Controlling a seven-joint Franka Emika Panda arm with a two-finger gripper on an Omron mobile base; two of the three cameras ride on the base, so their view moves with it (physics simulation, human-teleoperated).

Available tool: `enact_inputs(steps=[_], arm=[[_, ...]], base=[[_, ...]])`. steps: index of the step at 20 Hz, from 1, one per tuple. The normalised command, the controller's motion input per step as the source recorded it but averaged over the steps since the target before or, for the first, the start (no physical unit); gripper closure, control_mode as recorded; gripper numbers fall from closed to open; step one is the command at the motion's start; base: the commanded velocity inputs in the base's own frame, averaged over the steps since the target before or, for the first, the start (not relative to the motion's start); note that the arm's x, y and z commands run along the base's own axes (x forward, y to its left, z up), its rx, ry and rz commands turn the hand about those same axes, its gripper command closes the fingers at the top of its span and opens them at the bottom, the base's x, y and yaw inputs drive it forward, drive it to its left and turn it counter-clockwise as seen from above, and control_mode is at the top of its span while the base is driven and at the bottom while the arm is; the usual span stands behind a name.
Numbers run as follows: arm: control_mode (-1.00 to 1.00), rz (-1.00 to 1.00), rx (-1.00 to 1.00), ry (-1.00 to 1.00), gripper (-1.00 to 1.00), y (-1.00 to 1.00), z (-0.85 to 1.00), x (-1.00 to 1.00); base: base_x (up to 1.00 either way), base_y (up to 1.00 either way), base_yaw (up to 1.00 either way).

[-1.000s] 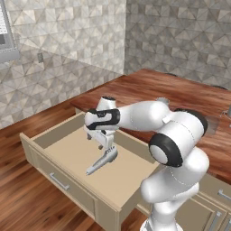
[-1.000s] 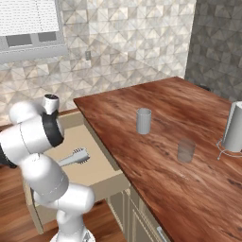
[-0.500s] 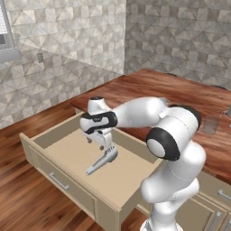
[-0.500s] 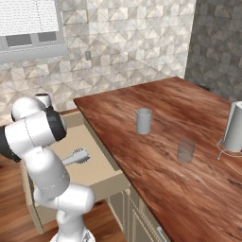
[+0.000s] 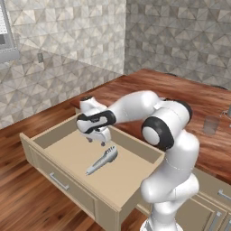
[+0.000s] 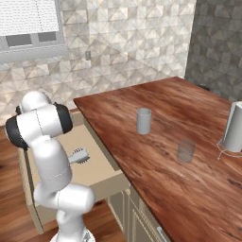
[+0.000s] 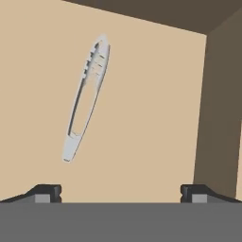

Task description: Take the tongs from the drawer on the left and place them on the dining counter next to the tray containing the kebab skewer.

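Drawer pulled fully out from under the dining counter, front panel with a thin silver bar handle facing out. Tongs lie flat on the drawer floor, roughly mid-drawer, not touching any wall; in the hand view the tongs sit on the beige floor at a slight slant, apart from both fingertips. Gripper hangs inside the drawer space well above the drawer floor, off to the side of the tongs' narrow end, pointing down, not in contact. Fingers spread wide apart, nothing between them, so released and empty. From the right base view the tongs' ridged end pokes out from behind the arm. On the counter top: a grey cup, a clear glass, a white cylinder on a wire stand, all well apart from the drawer.
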Motion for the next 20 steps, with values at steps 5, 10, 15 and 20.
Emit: enact_inputs(steps=[5,10,15,20], arm=[[-1.00,0.00,0.02,0.00,-1.00,-0.22,-0.43,0.46],[-1.00,-0.02,0.06,0.00,-1.00,-0.15,-0.42,0.31],[-1.00,-0.06,0.05,0.00,-1.00,-0.01,-0.39,0.02],[-1.00,-0.03,0.00,0.00,-1.00,-0.01,-0.46,0.05]], base=[[0.00,0.00,0.00],[0.00,0.00,0.00],[0.00,0.00,0.00],[0.00,0.00,0.00]])
